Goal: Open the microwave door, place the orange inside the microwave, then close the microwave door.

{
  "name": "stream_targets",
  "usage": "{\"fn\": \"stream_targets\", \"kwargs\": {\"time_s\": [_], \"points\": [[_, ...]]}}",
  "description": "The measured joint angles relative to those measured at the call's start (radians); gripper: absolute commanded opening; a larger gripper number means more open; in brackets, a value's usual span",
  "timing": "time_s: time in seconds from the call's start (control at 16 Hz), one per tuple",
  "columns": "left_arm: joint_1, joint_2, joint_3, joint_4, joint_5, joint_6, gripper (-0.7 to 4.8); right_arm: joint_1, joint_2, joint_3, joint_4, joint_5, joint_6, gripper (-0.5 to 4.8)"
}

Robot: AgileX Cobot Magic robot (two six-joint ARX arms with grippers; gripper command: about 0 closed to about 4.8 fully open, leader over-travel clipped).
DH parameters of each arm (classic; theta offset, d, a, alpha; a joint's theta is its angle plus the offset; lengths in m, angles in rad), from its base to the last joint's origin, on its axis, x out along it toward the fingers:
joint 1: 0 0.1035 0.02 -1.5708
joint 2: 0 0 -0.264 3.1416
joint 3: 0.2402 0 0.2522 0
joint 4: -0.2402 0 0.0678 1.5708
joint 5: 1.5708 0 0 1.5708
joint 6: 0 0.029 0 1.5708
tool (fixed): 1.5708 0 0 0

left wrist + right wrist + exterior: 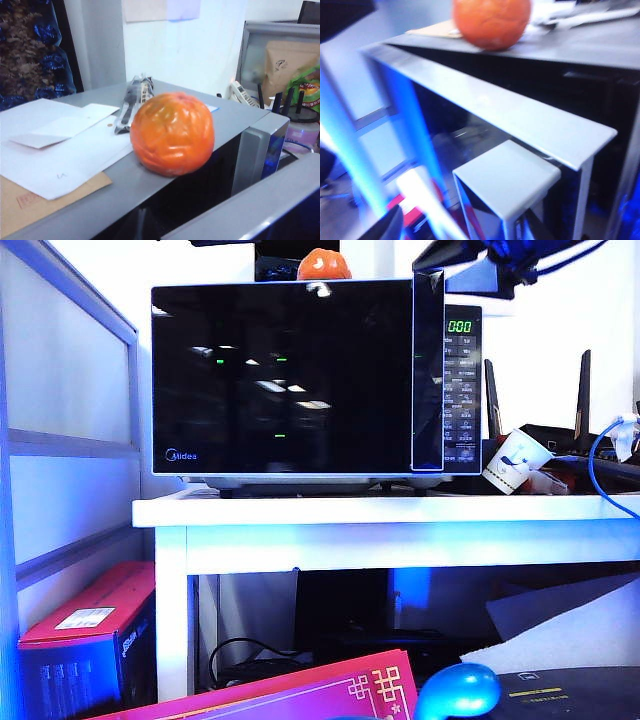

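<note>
Exterior view. The orange [322, 264] rests atop the microwave [316, 380], top centre. The microwave door [282, 375] is barely ajar at its handle [428, 370]. Swing the door fully before lifting the fruit. Neither the left gripper's nor the right gripper's jaw state can be told; an arm [500, 265] shows upper right.

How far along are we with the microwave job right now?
Early. The door is ajar at its handle side, not swung wide: opening is in hand, with the right arm above that corner. The orange sits on top of the microwave, untouched. Neither tool is clearly visible. Left: finish opening, load the orange, shut the door.
</note>
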Motion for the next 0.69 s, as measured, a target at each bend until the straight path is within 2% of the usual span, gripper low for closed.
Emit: {"fn": "stream_targets", "kwargs": {"time_s": [0.69], "points": [[0.0,0.0,0.0,-0.008,0.0,0.0,-0.05,-0.025,-0.094,-0.006,-0.184,-0.178,0.006,3.05]]}}
